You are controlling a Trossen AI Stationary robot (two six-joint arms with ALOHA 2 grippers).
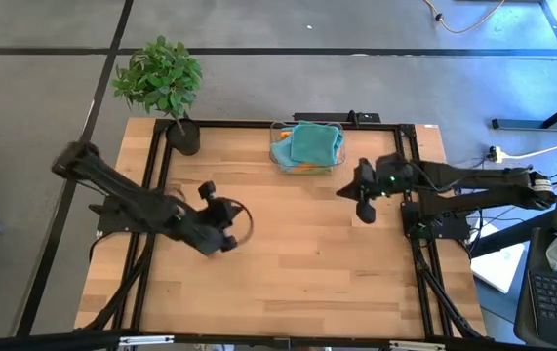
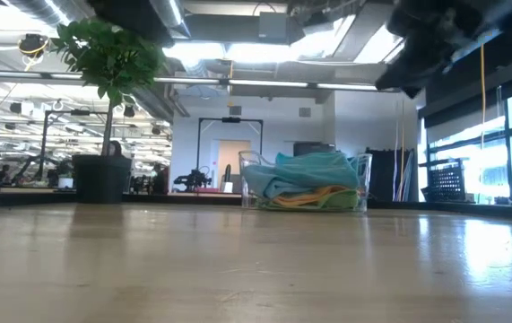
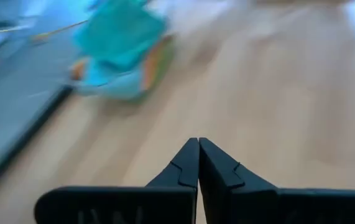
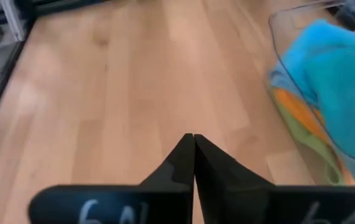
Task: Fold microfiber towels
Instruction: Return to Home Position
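The microfiber towels (image 1: 312, 146) lie heaped in a clear plastic bin (image 1: 280, 154) at the table's far middle, teal ones on top and orange and lime green ones under them. They also show in the low view (image 2: 314, 179), the left wrist view (image 3: 118, 46) and the right wrist view (image 4: 326, 74). My left gripper (image 3: 198, 144) is shut and empty above the table's left middle (image 1: 241, 222). My right gripper (image 4: 193, 138) is shut and empty, raised to the right of the bin (image 1: 348, 191).
A potted plant (image 1: 166, 88) stands at the table's far left corner. The bare wooden tabletop (image 1: 298, 263) spreads out on the near side of the bin. Black frame rails (image 1: 151, 195) run along the table's left and right sides.
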